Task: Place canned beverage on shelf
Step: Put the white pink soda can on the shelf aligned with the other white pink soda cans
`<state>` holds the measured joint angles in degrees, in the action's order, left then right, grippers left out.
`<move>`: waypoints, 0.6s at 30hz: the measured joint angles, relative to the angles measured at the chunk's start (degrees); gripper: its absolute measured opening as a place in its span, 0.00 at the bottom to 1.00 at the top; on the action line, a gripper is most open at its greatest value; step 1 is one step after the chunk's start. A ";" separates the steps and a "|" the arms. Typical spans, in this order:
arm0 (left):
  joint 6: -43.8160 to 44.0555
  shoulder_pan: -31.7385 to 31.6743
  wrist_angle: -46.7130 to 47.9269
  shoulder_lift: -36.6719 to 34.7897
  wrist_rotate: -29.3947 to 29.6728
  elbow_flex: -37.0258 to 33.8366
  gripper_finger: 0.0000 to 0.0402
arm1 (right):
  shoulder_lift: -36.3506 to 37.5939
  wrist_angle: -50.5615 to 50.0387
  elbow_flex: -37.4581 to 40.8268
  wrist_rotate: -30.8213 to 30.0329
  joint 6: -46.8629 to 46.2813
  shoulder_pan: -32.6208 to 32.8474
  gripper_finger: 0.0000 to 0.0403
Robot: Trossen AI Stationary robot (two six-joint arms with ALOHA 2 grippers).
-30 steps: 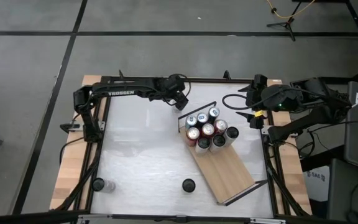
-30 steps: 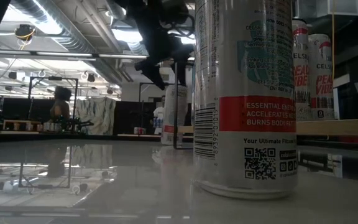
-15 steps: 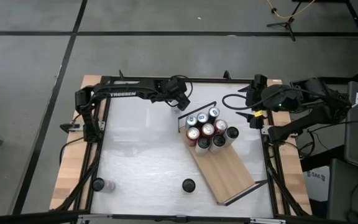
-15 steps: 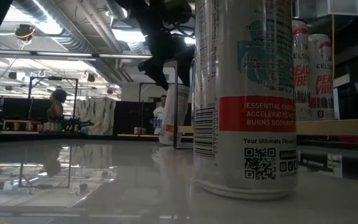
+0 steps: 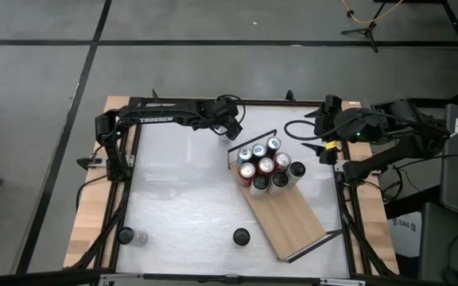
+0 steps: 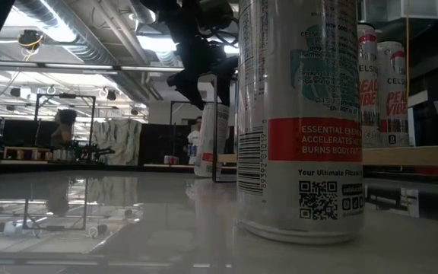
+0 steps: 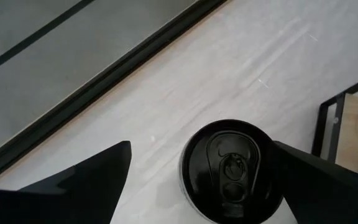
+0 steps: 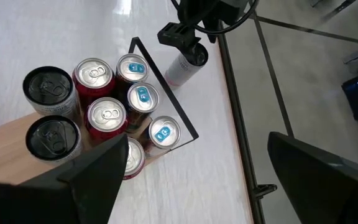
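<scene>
White tabletop (image 5: 181, 199) fills a dark frame, with grey floor around it and a dim workshop behind in the low view. You have the left gripper (image 5: 230, 131) hanging above a black-topped white can (image 7: 230, 169) that stands on the table just beside the far short end of the long light-wood shelf board (image 5: 293, 218). In the left wrist view the two dark fingers (image 7: 79, 183) stand wide apart with the can top between them, nearer one finger than the other, and neither touches it.

To do this pick well, centre the can between the fingers before you lower, come straight down so neither finger clips the rim, and close on the body below the top. Mind the thin black wire rail (image 5: 251, 140) at the shelf end: it stands near the can and could catch a finger.

Your right gripper (image 5: 324, 119) waits at the table's far right edge, fingers apart, holding nothing.

On the shelf, nine cans crowd the far end: three with blue-marked silver tops (image 5: 259, 148), three red ones (image 5: 265, 165), and several black-topped (image 5: 296, 170). Its near half is bare. Two more cans stand on the table's near side, one clear-bodied near the left corner (image 5: 126, 235) and one black-topped (image 5: 241, 236) nearer the middle.
</scene>
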<state>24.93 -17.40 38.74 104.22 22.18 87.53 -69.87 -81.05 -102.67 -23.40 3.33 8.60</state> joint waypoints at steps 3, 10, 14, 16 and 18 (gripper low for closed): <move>-0.07 -0.38 0.70 -0.30 0.23 0.51 0.94 | 0.00 0.00 0.00 0.02 0.00 0.00 0.93; 0.01 -0.29 0.33 -0.37 0.23 1.88 0.94 | 0.00 0.04 0.00 0.03 0.00 0.00 0.93; 1.61 0.27 0.35 -0.37 0.23 1.88 0.94 | 0.00 0.04 0.00 0.02 0.00 -0.01 0.93; 3.07 0.52 0.48 -0.40 0.23 1.88 0.94 | 0.00 0.04 0.00 0.03 -0.02 0.00 0.93; 3.45 0.73 1.77 -0.45 0.29 1.90 0.94 | 0.00 0.04 0.00 0.02 -0.02 -0.02 0.93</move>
<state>28.38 -16.67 40.52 103.77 22.47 89.43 -69.87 -81.01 -102.67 -23.38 3.31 8.58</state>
